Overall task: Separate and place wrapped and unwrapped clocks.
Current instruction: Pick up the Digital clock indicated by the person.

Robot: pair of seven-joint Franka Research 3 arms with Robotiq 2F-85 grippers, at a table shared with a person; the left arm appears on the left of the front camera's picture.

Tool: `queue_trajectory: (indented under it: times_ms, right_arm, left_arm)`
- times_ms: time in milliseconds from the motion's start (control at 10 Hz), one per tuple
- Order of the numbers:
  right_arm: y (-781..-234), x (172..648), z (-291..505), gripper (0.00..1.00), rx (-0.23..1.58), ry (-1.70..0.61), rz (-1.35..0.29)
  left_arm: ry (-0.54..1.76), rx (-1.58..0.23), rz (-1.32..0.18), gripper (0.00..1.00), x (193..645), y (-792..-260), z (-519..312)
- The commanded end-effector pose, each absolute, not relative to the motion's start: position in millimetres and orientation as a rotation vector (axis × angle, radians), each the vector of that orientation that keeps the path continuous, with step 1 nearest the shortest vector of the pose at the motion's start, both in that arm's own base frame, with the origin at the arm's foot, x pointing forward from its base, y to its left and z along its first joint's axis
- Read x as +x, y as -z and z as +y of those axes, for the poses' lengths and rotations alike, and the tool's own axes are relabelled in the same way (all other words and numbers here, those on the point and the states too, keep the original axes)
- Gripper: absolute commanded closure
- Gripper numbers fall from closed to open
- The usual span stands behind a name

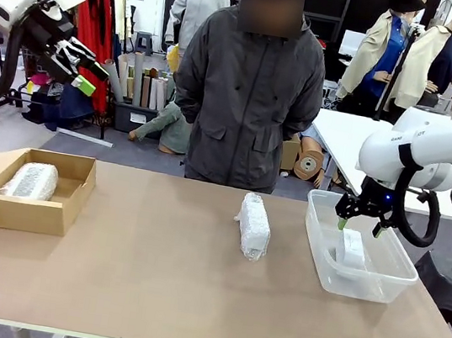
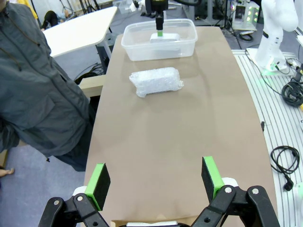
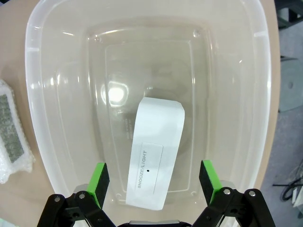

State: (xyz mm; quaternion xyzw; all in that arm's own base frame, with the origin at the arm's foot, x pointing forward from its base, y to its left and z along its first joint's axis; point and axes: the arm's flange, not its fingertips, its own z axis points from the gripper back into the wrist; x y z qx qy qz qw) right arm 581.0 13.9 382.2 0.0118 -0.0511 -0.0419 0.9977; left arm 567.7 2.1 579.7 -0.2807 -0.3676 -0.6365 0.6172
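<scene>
Smooth white plastic clock (image 3: 155, 151) in glossy clear plastic tub (image 3: 42, 61).
</scene>
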Motion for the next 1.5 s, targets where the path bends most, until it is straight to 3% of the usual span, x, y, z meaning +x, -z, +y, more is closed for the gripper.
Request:
queue_trajectory:
  times_ms: [0,400,700,1400]
  right_arm:
    - [-383,582,14,0.00,0.024,0.084,-0.110]
    - [-405,577,19,0.00,-0.013,0.010,-0.090]
    - [-453,569,26,0.00,-0.104,-0.226,-0.161]
    - [-536,514,64,0.00,0.303,-1.025,-0.239]
  left_arm:
    - [1.467,-0.650,-0.846,0.00,566,-580,2]
    - [1.467,-0.650,-0.846,0.00,566,-580,2]
    - [1.467,-0.650,-0.846,0.00,566,-580,2]
    - [1.467,-0.650,-0.846,0.00,566,-580,2]
